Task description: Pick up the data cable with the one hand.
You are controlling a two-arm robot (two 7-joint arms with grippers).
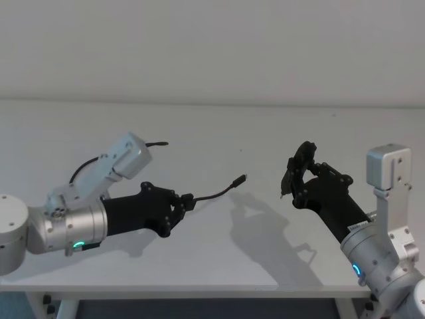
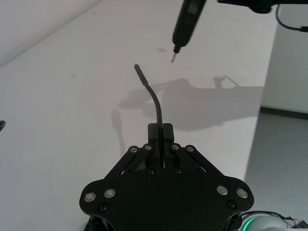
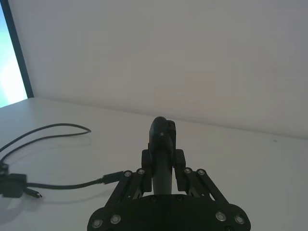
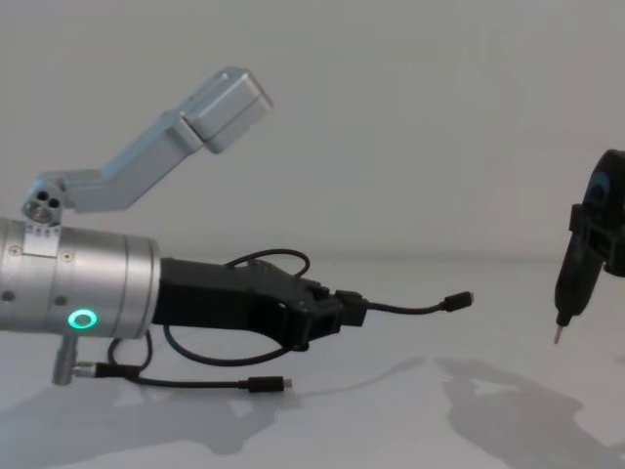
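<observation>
L arm level, reaching right, my left pincer clenched on data cable w/ plug end jutting right; right pincer grips pointed tool.

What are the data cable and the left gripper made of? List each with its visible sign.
Data cable: likely a soft rubber or plastic jacket, matte black; it bends in a smooth curve from the closed jaws. Left gripper: apparently rigid matte black plastic, angular plates with silver screw heads. Its wrist cylinder: probably brushed aluminium, silver with soft sheen.
</observation>
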